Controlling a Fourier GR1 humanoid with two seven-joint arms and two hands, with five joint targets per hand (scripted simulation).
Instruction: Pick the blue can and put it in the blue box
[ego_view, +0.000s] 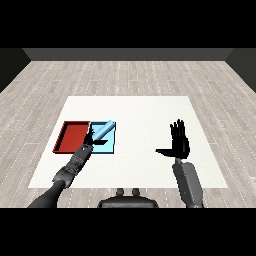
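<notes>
Reading from the left, we meet the red tray (73, 137) first, lying on the white bench (145, 115) with its right side touching the blue tray (109, 146). Our left forearm comes up from the lower left corner, and the left hand (88, 146) sits at the seam between the two trays, near the blue tray's left edge. Its fingers seem curled round the lower end of the can (103, 131), though the hand is dark and small here and we cannot make out the fingers one by one.

The can is over the blue tray and tilted. Its long axis runs from the hand, at lower left, up and to the right toward the tray's far right corner, so nearly all of its length lies up and right of the hand. We judge that it is already within the tray's outline and that what remains is to lower it and let go. We cannot tell whether its far end touches the tray.

Nothing else lies in the blue tray. The red tray's rim, just left of the hand, is the only near obstacle.

Well apart to the right, our right hand (179, 142) hovers with straight fingers spread and thumb out, holding nothing.
</notes>
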